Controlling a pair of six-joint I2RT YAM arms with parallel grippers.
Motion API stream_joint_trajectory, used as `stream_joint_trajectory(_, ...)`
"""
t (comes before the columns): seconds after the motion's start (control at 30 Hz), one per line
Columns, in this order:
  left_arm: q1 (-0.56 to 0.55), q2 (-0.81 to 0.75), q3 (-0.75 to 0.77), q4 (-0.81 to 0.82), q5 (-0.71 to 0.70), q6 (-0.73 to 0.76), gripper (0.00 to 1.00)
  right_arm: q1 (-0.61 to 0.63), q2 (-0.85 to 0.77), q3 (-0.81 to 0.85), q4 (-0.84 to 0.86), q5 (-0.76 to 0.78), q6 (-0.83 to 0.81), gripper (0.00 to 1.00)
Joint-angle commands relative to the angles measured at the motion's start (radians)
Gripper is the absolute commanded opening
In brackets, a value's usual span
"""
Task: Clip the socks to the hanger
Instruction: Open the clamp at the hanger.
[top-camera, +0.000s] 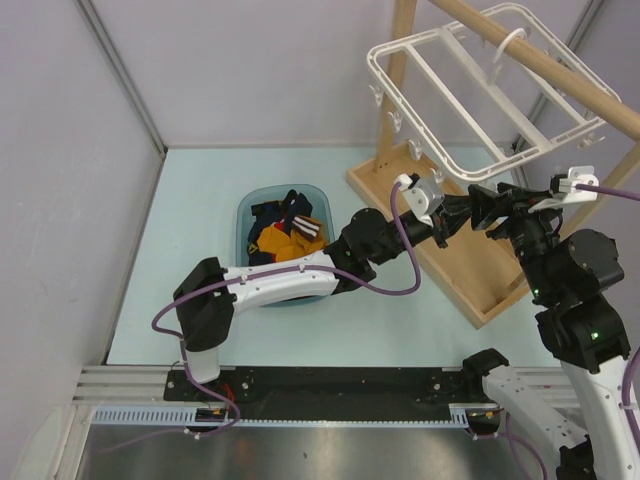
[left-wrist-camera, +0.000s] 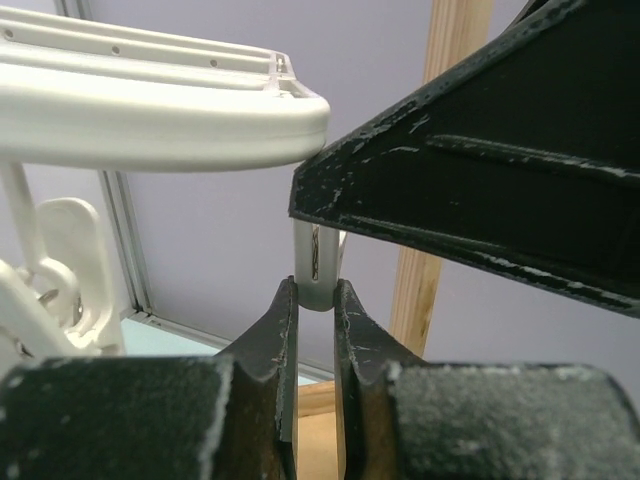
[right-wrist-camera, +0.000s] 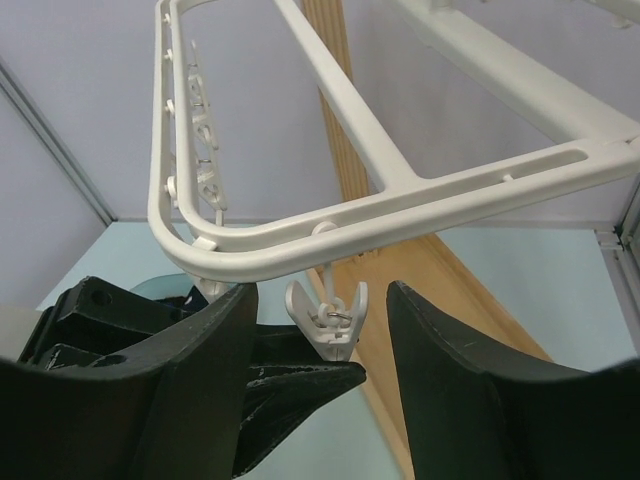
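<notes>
The white hanger (top-camera: 412, 118) hangs tilted from the wooden rod at the upper right; it also shows in the left wrist view (left-wrist-camera: 150, 120) and the right wrist view (right-wrist-camera: 400, 210). My left gripper (top-camera: 484, 212) reaches under its near corner and is shut on the lower tip of a small dangling clip (left-wrist-camera: 318, 270). My right gripper (right-wrist-camera: 322, 295) is open, with one finger on each side of the same clip (right-wrist-camera: 327, 325), apart from it. The mustard-yellow socks (top-camera: 283, 243) lie in the basket, far from both grippers.
A blue basket (top-camera: 243, 215) on the pale green table holds navy socks mixed with the yellow ones. The wooden rack's rod (top-camera: 520, 50) and its base board (top-camera: 450, 260) stand at the right. More clips (right-wrist-camera: 205, 180) hang along the hanger's left side.
</notes>
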Motion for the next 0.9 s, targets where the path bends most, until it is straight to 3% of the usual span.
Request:
stream_joint_trajectory(0.0,0.001,-0.049,-0.010,0.021,0.001,-0.012,0.00,0.001,0.021,0.034,0.025,0.018,-0.009,0.57)
stream_joint_trajectory(0.3,0.000,-0.056,-0.008,0.010,-0.005,-0.009,0.01,0.001,0.029,0.034,0.017,-0.004,-0.011,0.56)
stream_joint_trajectory(0.53,0.000,-0.056,-0.010,0.001,-0.003,-0.005,0.00,0.001,0.036,0.034,0.026,-0.002,-0.024,0.45)
stream_joint_trajectory(0.87,0.000,-0.058,-0.002,-0.017,-0.002,0.001,0.00,0.000,0.047,0.034,0.028,-0.004,-0.032,0.45)
